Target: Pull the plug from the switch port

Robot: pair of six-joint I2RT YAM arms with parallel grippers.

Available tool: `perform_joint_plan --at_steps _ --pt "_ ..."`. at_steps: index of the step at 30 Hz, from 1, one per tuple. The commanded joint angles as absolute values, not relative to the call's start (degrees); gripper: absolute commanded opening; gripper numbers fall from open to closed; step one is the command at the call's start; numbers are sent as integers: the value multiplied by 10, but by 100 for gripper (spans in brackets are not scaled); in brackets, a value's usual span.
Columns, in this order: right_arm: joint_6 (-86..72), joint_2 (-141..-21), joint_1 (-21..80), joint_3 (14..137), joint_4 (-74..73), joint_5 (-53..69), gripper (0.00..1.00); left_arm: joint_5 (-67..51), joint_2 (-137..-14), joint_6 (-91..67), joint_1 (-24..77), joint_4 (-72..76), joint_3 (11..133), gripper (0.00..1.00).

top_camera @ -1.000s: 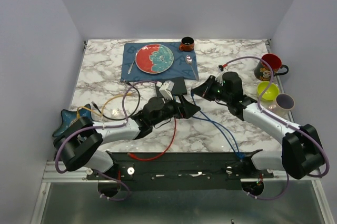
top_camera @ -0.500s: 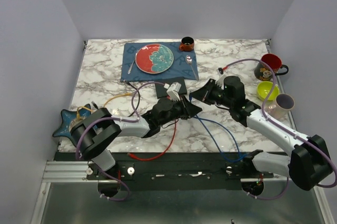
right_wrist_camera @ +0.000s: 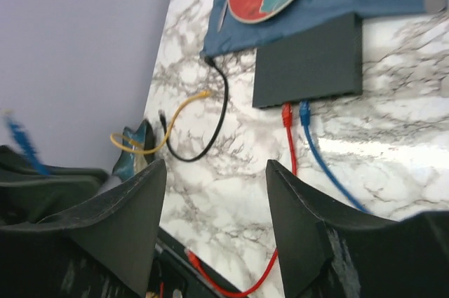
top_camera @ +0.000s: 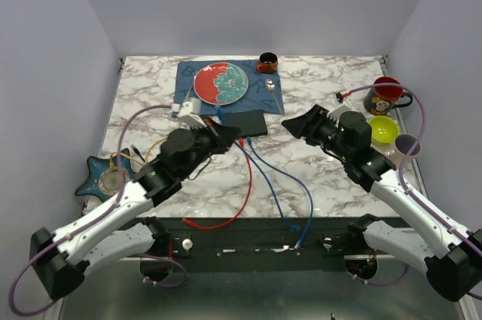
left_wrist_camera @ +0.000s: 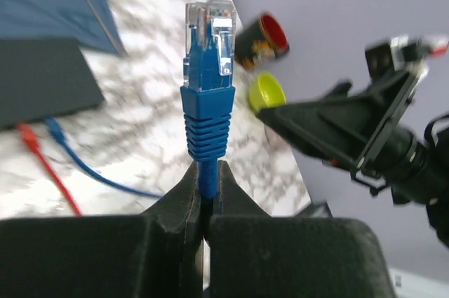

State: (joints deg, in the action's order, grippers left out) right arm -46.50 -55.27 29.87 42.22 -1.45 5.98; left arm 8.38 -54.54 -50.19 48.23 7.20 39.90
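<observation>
The switch (top_camera: 245,122) is a flat dark box in front of the blue placemat. A red plug (right_wrist_camera: 286,113) and a blue plug (right_wrist_camera: 304,110) sit in ports on its near edge. My left gripper (left_wrist_camera: 205,172) is shut on the cord just below another blue plug (left_wrist_camera: 208,98), whose clear tip points up, free of the switch (left_wrist_camera: 42,80). In the top view the left gripper (top_camera: 224,135) hovers at the switch's left front corner. My right gripper (right_wrist_camera: 216,165) stands open and empty, off to the right of the switch (right_wrist_camera: 309,63); the top view shows this gripper (top_camera: 292,123) there.
A red and teal plate (top_camera: 221,83) lies on the blue placemat (top_camera: 188,92), with a small brown cup (top_camera: 266,62) behind. A red mug (top_camera: 385,96), green bowl (top_camera: 384,130) and pale cup (top_camera: 407,144) line the right edge. Black cable (right_wrist_camera: 217,123), yellow cable (right_wrist_camera: 175,112) and a teal star dish (top_camera: 98,173) lie left.
The grippers met in front of the switch. The left one shut on the blue cord, the right one opened, and they drew apart, the left going left and back with the plug.
</observation>
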Motion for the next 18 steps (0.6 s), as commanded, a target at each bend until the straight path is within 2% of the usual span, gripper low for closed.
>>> perform_joint_plan --at_steps 1,5,8,13,18 --pt "-460 -530 297 432 -58 -20 68 217 -420 -467 419 -184 446 0" --pt "-462 -543 297 427 -57 -5 68 255 -384 -433 367 -329 504 0" --pt "-461 -561 297 430 -57 19 68 269 -380 -407 353 -363 527 0" --pt "-460 -565 297 423 -55 29 66 371 -406 -407 331 -439 590 0" --pt "-458 -570 297 419 -54 34 65 384 -461 -382 235 -438 645 0"
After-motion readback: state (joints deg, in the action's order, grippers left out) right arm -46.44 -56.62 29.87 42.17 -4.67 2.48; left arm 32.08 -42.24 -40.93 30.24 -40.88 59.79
